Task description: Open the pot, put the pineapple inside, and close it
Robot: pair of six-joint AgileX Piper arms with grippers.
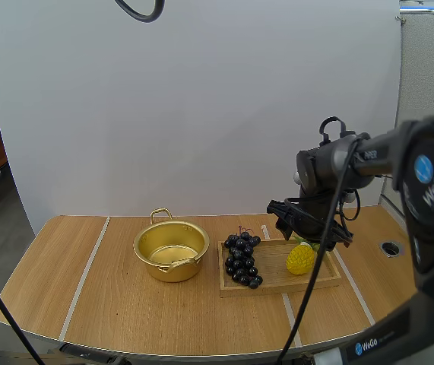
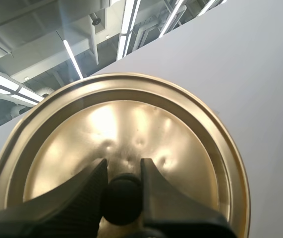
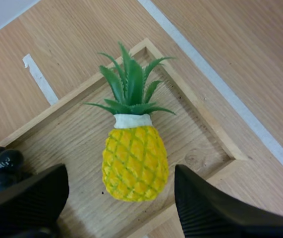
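Here the yellow, diamond-scored pineapple (image 3: 135, 161) with a green leafy crown lies at the right end of the wooden tray (image 3: 82, 144), under my spread right gripper (image 3: 121, 171); my left gripper (image 2: 123, 168) pinches the knob (image 2: 123, 198) of the lid (image 2: 131, 129).

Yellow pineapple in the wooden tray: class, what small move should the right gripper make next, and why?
Probably lower the right gripper onto the yellow green-topped pineapple and close. Its open fingers straddle the fruit lying in the shallow wooden tray; the round gold metal pot stands open, and the left gripper holds the gold lid by its black knob.
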